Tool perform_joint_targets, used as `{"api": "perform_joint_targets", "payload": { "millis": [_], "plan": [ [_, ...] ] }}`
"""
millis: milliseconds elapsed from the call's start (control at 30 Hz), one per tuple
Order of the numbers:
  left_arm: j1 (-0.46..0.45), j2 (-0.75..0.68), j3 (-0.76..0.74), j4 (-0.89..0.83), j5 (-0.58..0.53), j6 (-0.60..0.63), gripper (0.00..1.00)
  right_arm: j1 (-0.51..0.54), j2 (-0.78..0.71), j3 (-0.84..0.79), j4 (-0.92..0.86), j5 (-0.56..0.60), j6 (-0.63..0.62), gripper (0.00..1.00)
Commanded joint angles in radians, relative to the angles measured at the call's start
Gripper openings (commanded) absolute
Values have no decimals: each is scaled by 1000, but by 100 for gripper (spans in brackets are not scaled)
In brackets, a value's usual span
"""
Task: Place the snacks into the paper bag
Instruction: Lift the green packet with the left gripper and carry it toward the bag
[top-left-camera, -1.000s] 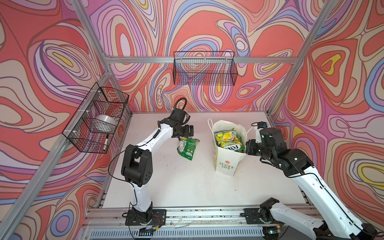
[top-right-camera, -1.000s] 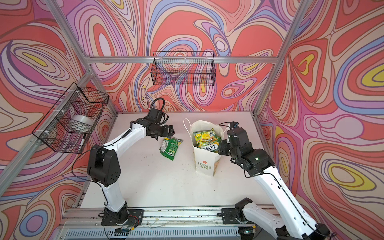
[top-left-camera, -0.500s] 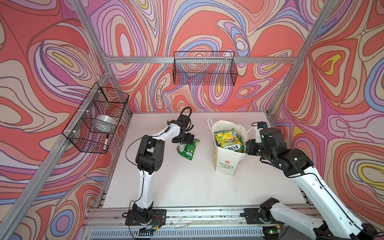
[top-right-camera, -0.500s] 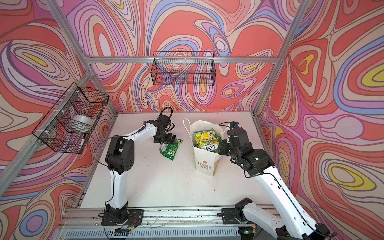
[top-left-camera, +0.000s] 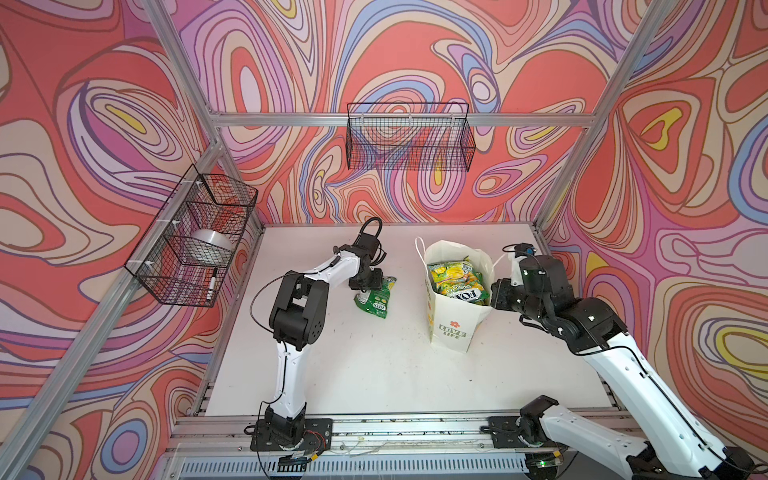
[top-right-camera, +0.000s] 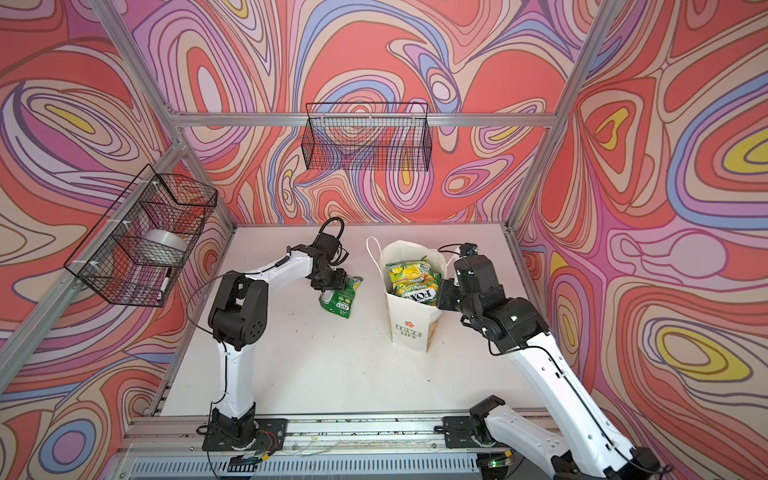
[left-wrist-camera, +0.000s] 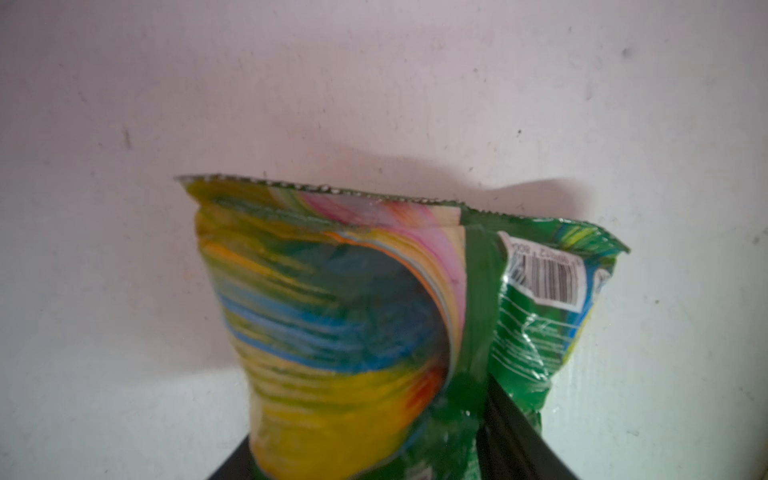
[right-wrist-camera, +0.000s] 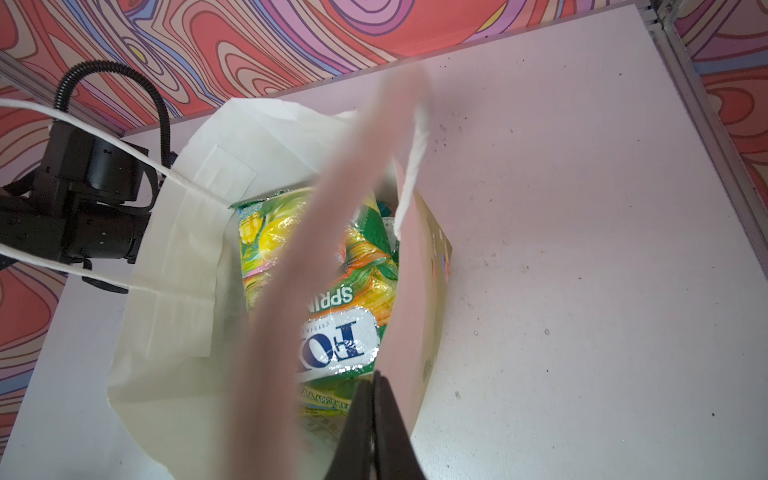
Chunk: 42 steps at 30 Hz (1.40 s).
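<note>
One green packet (top-left-camera: 374, 300) between the left hand's closing jaws — paper bag (top-left-camera: 451, 322) just to its right.
The hand was closing on the packet's far end, its length trailing nearward on the worktop (top-left-camera: 374, 374); the right hand (top-left-camera: 495, 293) clamped the bag's right rim — mouth open, snacks (top-left-camera: 455, 282) heaped inside.

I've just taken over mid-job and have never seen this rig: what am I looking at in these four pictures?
Two white-and-black robot arms are mounted at the front edge of a white table. Two pictures look down from overhead and are nearly identical. The other two come from a camera on each arm's wrist. The left arm is closing its jaws on one end of a glossy green candy packet resting on the table. The right arm has its jaws shut on the rim of a white paper carrier bag, which stands upright and already holds yellow-green candy packets.
</note>
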Motion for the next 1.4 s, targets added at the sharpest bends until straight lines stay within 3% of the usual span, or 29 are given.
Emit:
{"api": "perform_joint_targets", "payload": {
  "millis": [0,100,300,567,1100,1367],
  "plan": [
    [4,13,-43,-31,-27,-31,39,3,-25,-3,22,-9,3,0],
    [4,-10,-47,-26,-21,-56,29,4,-30,-7,21,-7,2,0],
    [4,-107,-79,29,12,-97,23,4,-31,-5,21,-7,2,0],
    [15,-257,-137,74,-26,-151,15,5,-38,-9,19,-2,1,0],
    [36,-466,-256,115,12,-191,12,4,-21,0,31,1,-14,0],
    [42,-692,-328,63,14,-175,12,3,-15,6,40,7,-20,0]
  ]
}}
